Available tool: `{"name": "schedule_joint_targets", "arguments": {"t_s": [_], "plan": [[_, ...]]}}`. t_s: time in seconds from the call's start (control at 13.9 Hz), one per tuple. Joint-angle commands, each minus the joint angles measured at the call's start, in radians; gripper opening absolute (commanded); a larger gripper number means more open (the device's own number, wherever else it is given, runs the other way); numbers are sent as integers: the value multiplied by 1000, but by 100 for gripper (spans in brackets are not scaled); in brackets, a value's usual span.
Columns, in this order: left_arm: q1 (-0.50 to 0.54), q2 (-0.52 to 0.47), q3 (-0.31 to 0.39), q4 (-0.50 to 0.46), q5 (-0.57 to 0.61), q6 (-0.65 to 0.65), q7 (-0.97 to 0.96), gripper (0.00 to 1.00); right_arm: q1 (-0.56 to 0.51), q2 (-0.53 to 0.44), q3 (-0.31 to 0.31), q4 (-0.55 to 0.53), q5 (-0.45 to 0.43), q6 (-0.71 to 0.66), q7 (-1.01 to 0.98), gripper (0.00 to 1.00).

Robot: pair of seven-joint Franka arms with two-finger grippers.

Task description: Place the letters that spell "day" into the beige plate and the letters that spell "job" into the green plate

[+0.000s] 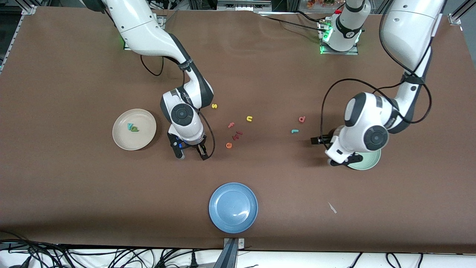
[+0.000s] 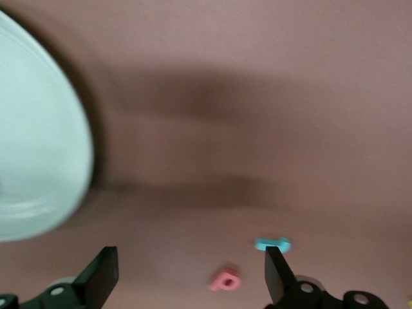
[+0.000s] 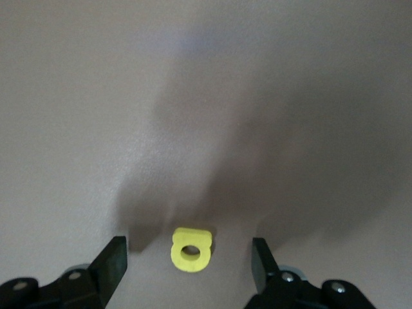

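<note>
The beige plate (image 1: 134,129) holds a teal "y" (image 1: 129,126) and a green "a" (image 1: 134,129). My right gripper (image 1: 191,152) (image 3: 188,254) is low over the table beside that plate, open. A yellow "d" (image 3: 191,249) lies flat between its fingers, touching neither. The green plate (image 1: 369,160) (image 2: 38,148) is mostly hidden under my left arm. My left gripper (image 1: 333,150) (image 2: 190,264) hangs tilted beside it, open and empty. The pinkish-red "b" (image 1: 302,119) (image 2: 224,279) and teal "j" (image 1: 295,131) (image 2: 271,244) lie on the table a little farther from the front camera.
A blue plate (image 1: 233,207) sits near the front edge. Between the arms lie a yellow "s" (image 1: 214,106), a yellow "n" (image 1: 249,118), a pink "f" (image 1: 231,125), a red letter (image 1: 238,135) and an orange "e" (image 1: 229,145). A white scrap (image 1: 332,207) lies nearer the front camera than the green plate.
</note>
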Motion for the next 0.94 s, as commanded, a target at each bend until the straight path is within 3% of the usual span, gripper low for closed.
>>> {"name": "schedule_joint_targets", "arguments": {"t_s": [0.0,0.29,0.43,0.72,0.86], "plan": [[-70,31,12,7,-35,-2,-106,100,-1,18,-3,29,5,-5,9,54],[-124,82,14,-1,-90,138,-212,99,-1,19,-3,29,1,-7,-7,24],[-135,105,14,-10,-88,161,-223,95,-7,5,-7,29,-15,-34,-35,12],[-131,89,3,-69,-90,153,-220,90,-7,-85,-69,29,-19,-223,-203,12],[-131,94,-6,-80,-90,155,-225,81,-6,-143,-126,16,-19,-348,-359,12]]}}
